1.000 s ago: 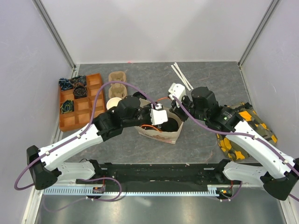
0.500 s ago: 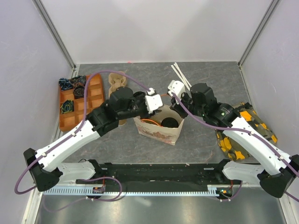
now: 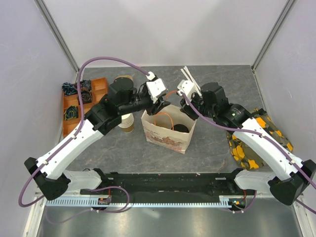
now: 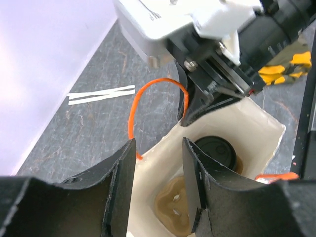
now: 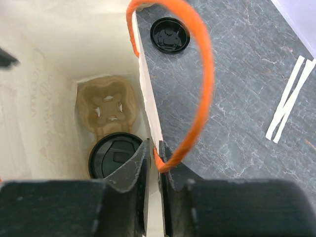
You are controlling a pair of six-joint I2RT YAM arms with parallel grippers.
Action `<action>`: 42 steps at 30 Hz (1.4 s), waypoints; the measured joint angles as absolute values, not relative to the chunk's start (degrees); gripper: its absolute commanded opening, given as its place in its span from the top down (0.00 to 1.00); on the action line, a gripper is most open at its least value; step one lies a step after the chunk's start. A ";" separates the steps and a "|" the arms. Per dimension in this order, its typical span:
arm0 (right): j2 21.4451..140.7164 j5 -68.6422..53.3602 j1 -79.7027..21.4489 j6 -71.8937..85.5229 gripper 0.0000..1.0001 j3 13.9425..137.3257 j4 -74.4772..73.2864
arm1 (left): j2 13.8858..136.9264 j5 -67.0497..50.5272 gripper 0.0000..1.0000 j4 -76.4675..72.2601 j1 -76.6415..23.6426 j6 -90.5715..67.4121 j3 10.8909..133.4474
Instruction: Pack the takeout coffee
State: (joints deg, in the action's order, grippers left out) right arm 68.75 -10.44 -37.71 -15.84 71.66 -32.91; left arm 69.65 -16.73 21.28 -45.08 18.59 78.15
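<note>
Black lid of the takeout coffee (image 5: 114, 157) visible at the bottom of a white paper bag (image 3: 168, 129), centre of the top view; cup body almost wholly hidden under the lid. Upright, lid facing up. Just beside it, toward the upper part of the right wrist view, the empty pocket of a tan pulp carrier (image 5: 106, 106), also on the bag floor. Cannot tell whether the cup is seated in that carrier.

Right claw (image 5: 154, 148) pressed together on the bag's rim, one finger inside the wall and one outside, right at the root of the orange cord handle (image 5: 197, 64). Handle looped upward over grey tabletop (image 3: 217, 148).

Left claw (image 4: 159, 148) partly open, nothing between the fingers, poised above the bag's open mouth, apart from the rim.

Loose black lid (image 5: 170, 35) flat on the tabletop outside the bag, top centre of the right wrist view. Two white sticks (image 3: 191, 80) behind the bag. Stack of paper cups (image 3: 127, 122) left of the bag; orange divided tray (image 3: 74, 106) at far left. Yellow-and-black patterned cloth (image 3: 256, 143) at right edge.
</note>
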 measured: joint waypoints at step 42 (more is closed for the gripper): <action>81.30 -6.11 -12.45 0.34 0.12 104.36 -39.46 | 77.67 -21.76 0.51 29.56 -20.14 0.49 96.92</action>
State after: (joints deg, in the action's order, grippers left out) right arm 81.30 -6.11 -12.45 0.34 104.36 -39.46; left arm 77.67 -21.76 29.56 -20.14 0.49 96.92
